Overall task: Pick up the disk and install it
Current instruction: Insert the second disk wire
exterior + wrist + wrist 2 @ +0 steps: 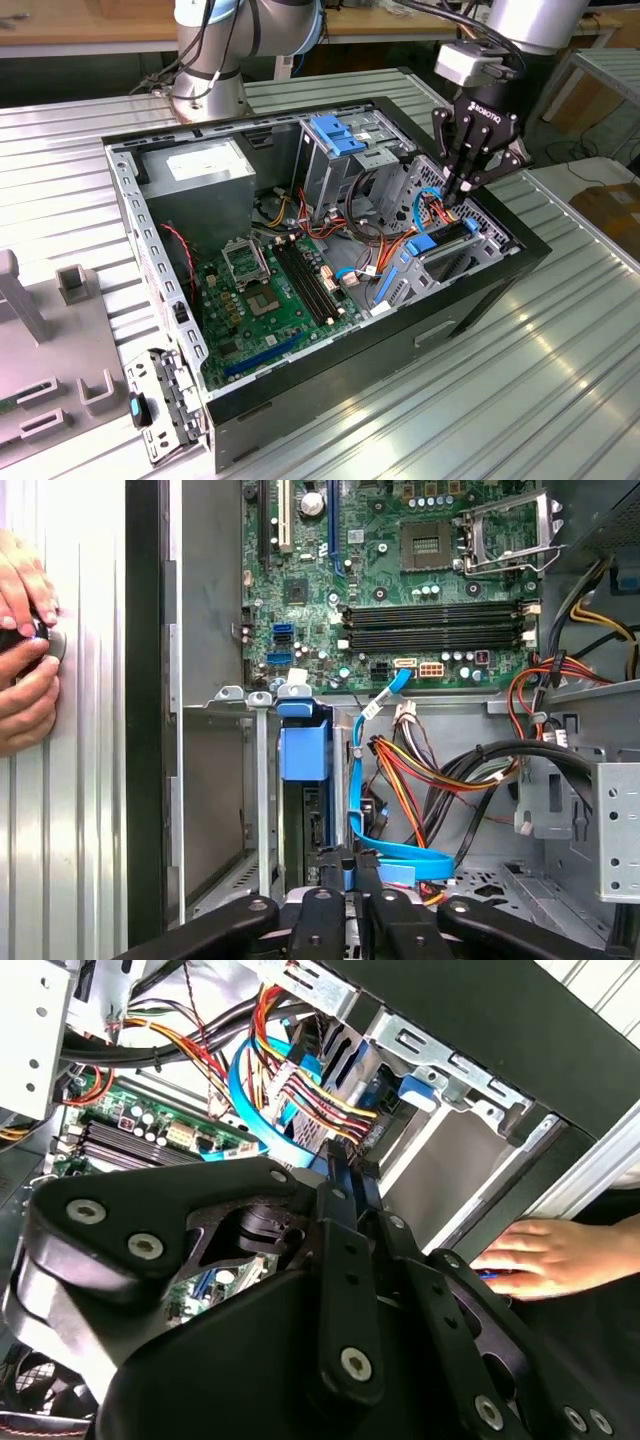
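Black links of the tool (350, 880) filled the near edge in both wrist views, its fingers together on the cables by a thin blue edge, apparently the disk (440, 240), standing in the drive bay at about 3 o'clock of the case (300, 385) in the exterior view. I judged the install step underway, with seating still unconfirmed. A hand (25, 645) rested on the desk (560, 380) beside the case.

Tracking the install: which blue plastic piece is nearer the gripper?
The disk's blue carrier rail, just below the gripper; the blue latch sits atop the tall cage, farther off.
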